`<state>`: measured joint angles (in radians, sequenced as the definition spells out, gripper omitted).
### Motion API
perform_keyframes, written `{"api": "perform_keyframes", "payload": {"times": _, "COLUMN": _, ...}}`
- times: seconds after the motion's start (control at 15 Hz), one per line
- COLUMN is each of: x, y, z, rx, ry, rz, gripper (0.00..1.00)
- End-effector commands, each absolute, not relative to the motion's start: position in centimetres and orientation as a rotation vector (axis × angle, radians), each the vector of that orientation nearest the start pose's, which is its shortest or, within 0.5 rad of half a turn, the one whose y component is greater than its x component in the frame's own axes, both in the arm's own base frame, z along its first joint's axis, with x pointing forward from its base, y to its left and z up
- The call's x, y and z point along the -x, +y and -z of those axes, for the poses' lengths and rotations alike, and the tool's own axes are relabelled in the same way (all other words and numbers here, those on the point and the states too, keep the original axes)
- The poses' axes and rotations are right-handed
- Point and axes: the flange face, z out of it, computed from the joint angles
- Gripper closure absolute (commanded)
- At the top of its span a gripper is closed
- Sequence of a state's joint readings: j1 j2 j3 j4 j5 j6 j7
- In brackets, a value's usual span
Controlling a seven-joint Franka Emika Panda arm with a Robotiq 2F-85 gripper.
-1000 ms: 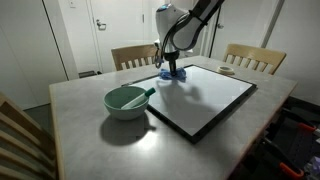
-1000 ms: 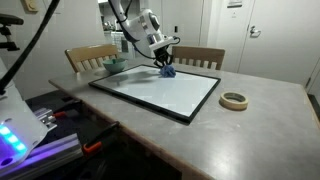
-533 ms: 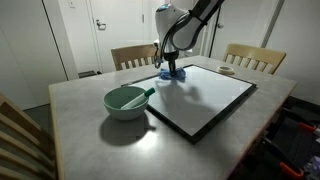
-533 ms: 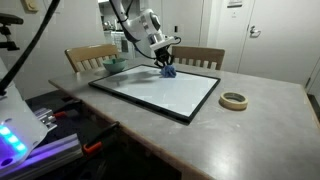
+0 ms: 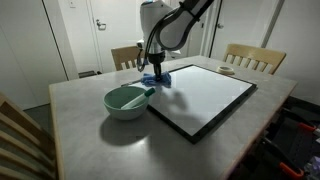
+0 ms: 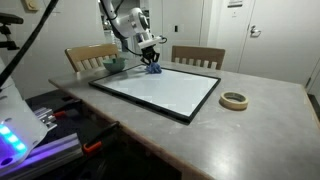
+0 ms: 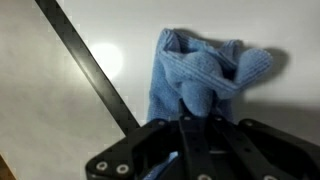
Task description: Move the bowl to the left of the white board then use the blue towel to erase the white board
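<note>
Gripper, clamped on the blue towel, has swept to the white board edge nearest the bowl, so erasing looks underway.

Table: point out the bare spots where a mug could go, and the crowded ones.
Bare grey tabletop lies between the black-framed white board and the near edge, around the pale tape roll, and before the mint-green bowl. Crowded: the board's corner, where bowl, bunched blue towel and jaws cluster.
</note>
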<state>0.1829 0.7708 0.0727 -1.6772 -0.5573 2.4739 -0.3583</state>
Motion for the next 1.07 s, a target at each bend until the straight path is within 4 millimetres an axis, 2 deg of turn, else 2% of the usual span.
{"api": "perform_keyframes", "payload": {"times": 0.0, "x": -65.2, "y": 16.3, "z": -11.8, "rx": 2.95, "ry": -1.703, "rz": -0.054, "gripper": 0.98}}
{"api": "perform_keyframes", "payload": {"times": 0.13, "x": -64.6, "y": 13.4, "z": -11.6, "rx": 3.014, "ry": -1.615, "rz": -0.113, "gripper": 0.98}}
{"api": "perform_keyframes", "payload": {"times": 0.2, "x": -64.2, "y": 12.8, "z": -11.7, "rx": 3.032, "ry": -1.575, "rz": -0.123, "gripper": 0.98}}
{"api": "perform_keyframes", "payload": {"times": 0.47, "x": -61.9, "y": 8.2, "z": -12.2, "rx": 3.162, "ry": -1.3, "rz": -0.188, "gripper": 0.98}}
{"api": "perform_keyframes", "payload": {"times": 0.8, "x": -59.0, "y": 4.6, "z": -12.4, "rx": 3.241, "ry": -1.025, "rz": -0.252, "gripper": 0.98}}
{"api": "perform_keyframes", "payload": {"times": 1.0, "x": -58.3, "y": 2.5, "z": -12.2, "rx": 3.285, "ry": -0.919, "rz": -0.243, "gripper": 0.98}}
